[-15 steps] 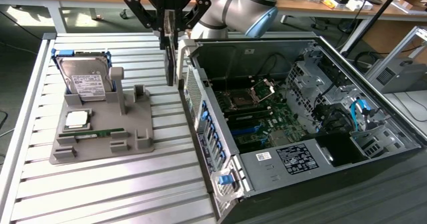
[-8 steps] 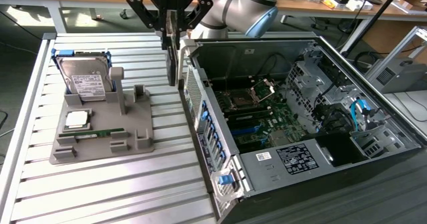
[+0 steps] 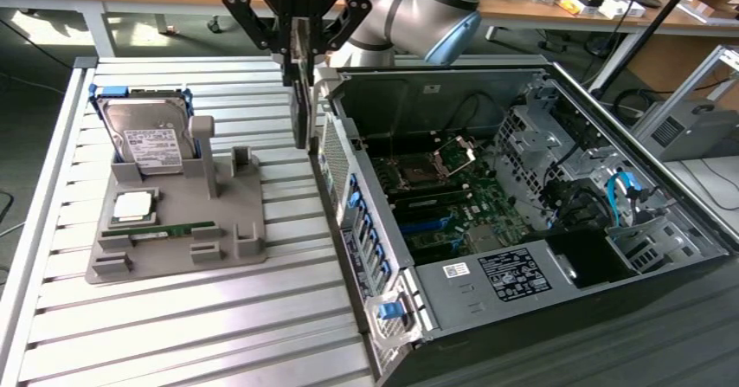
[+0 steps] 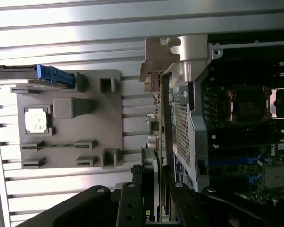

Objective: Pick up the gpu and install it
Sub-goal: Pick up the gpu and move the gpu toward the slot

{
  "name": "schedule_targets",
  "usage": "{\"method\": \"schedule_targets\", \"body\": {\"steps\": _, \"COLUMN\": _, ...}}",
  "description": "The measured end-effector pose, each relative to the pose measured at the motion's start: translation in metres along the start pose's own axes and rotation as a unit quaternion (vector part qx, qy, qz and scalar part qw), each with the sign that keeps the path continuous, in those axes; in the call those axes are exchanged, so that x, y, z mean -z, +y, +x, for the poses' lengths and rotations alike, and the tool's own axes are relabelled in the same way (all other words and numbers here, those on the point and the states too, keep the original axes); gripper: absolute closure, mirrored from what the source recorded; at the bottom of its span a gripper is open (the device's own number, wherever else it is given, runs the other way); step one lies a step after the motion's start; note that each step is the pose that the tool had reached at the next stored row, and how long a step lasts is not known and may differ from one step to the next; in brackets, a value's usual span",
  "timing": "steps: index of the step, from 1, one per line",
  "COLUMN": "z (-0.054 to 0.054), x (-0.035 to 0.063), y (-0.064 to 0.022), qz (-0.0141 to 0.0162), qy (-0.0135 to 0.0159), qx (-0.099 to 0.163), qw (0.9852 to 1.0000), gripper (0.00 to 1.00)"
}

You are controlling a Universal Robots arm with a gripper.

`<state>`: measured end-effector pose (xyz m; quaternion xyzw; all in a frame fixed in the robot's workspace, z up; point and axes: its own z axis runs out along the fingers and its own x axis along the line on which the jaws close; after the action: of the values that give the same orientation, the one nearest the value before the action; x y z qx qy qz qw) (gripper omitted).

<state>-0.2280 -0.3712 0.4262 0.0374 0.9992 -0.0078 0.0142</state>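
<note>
Pickup done: my jaws are clamped on the gpu (image 3: 301, 101), held on edge at upper centre of frame, clear of the grey holder (image 3: 173, 240), just outside the open case's rear wall (image 3: 358, 222); not yet seated.

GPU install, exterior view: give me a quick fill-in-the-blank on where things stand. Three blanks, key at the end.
1. The end effector is shut on the ____, holding it on edge above the table.
2. The hard drive stands in the gray holder, framed by a ____ carrier.
3. In the exterior view, the gray holder lies to the ____ of the open computer case.

Missing words: gpu; blue; left
</note>
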Motion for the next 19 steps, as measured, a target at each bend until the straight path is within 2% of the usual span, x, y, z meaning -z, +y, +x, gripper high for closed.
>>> {"method": "schedule_targets", "body": {"steps": 19, "z": -0.0092, "x": -0.0002, "y": 0.0007, "qz": 0.0044, "qy": -0.0003, "qx": 0.0, "qw": 1.0, "gripper": 0.73}}
